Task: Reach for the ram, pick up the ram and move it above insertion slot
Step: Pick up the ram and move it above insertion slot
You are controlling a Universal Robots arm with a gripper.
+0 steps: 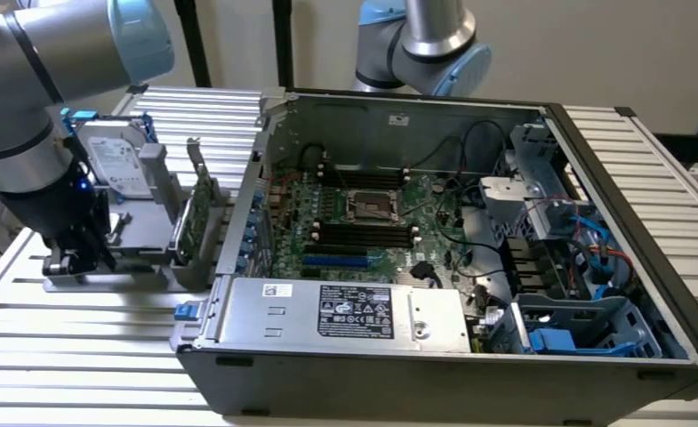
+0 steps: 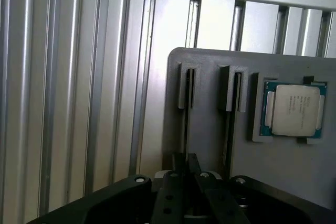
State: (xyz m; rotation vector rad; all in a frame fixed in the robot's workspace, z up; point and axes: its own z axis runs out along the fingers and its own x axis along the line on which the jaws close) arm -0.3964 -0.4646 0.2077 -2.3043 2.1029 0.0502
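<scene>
Hanging gripper (image 2: 187, 166), seemingly over ram (image 2: 186, 119)

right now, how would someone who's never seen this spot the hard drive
On the exterior view's left of the open computer case, a grey holder sits on the slatted table. The hard drive stands upright in it, a silver slab with a white label, unlike the thin green card beside it.

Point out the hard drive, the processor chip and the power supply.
hard drive (image 1: 118, 160), exterior view, on its labelled silver face.
processor chip (image 2: 294, 109), wrist view, middle of its metal lid.
power supply (image 1: 355, 311), exterior view, on its black label.
</scene>
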